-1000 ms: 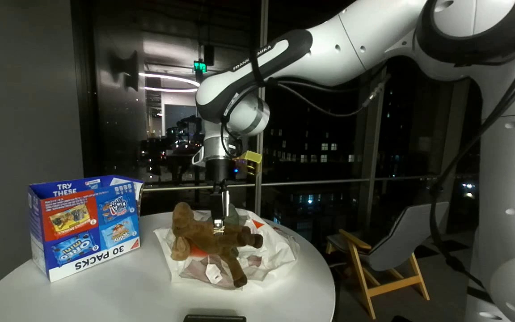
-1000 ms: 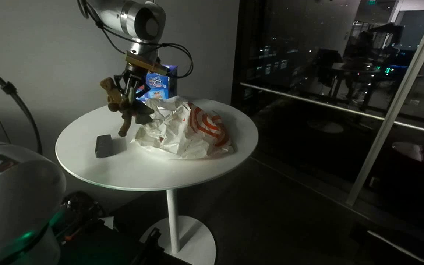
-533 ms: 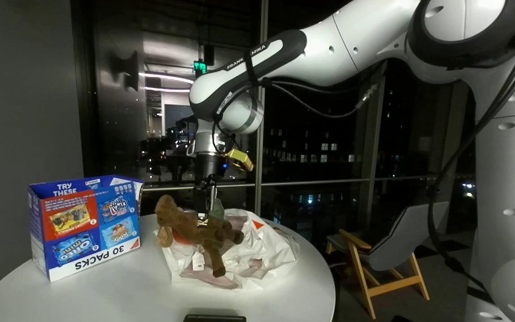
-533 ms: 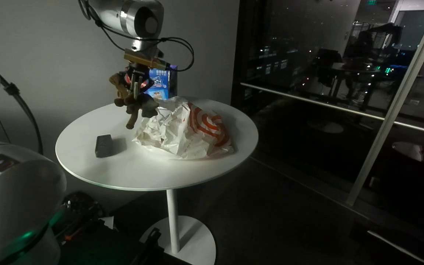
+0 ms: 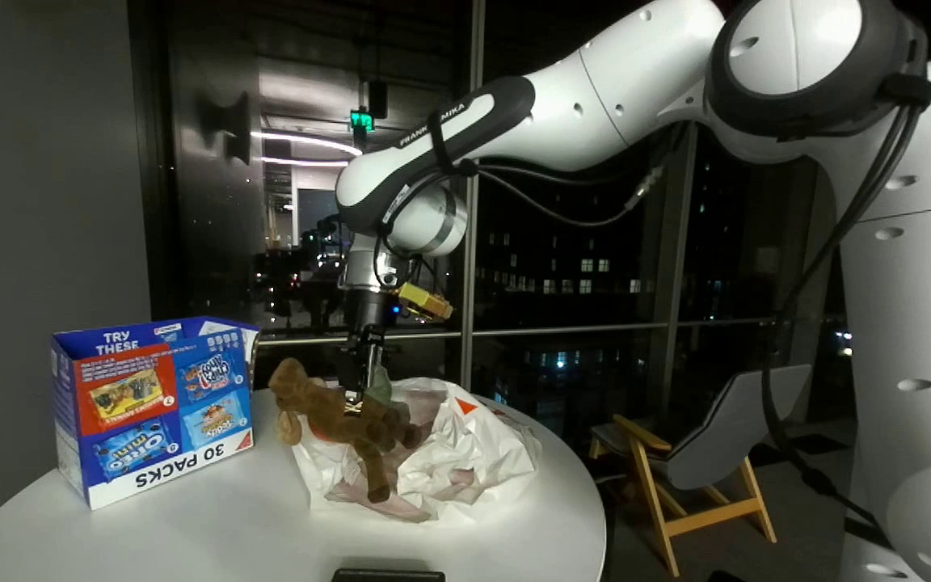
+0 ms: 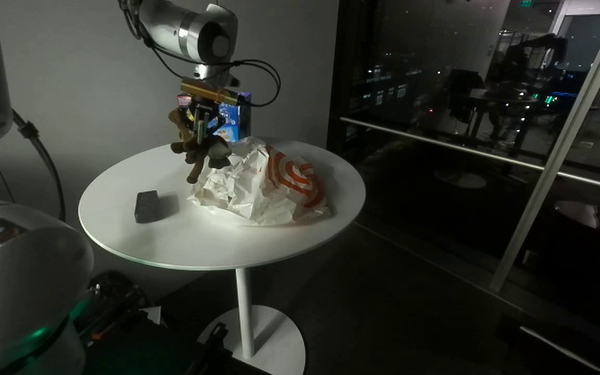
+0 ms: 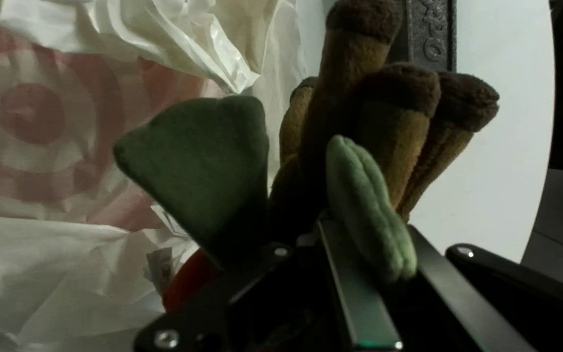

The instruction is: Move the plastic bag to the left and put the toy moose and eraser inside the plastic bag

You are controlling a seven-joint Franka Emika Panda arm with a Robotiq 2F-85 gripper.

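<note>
My gripper (image 5: 355, 400) is shut on the brown toy moose (image 5: 316, 404) and holds it above the table, legs hanging. In the wrist view the gripper (image 7: 369, 227) has a green plush part (image 7: 364, 205) of the moose between its fingers; brown legs (image 7: 340, 73) show beyond. The white plastic bag (image 6: 248, 187) with a red target print lies crumpled on the table. In an exterior view the moose overlaps the bag (image 5: 490, 461); I cannot tell if they touch. The dark grey eraser (image 6: 146, 207) lies on the table apart from the bag; it also shows in the wrist view (image 7: 430, 34).
A blue and red snack box (image 5: 150, 412) stands on the round white table (image 6: 216, 245), beside the moose in an exterior view. Windows with a rail lie behind the table. A grey chair (image 5: 704, 436) stands on the floor beyond the table's edge.
My gripper has carried the moose leftward in an exterior view where the snack box stands at left, and rightward over the bag's edge where the eraser shows fully. The bag and eraser have not moved.
</note>
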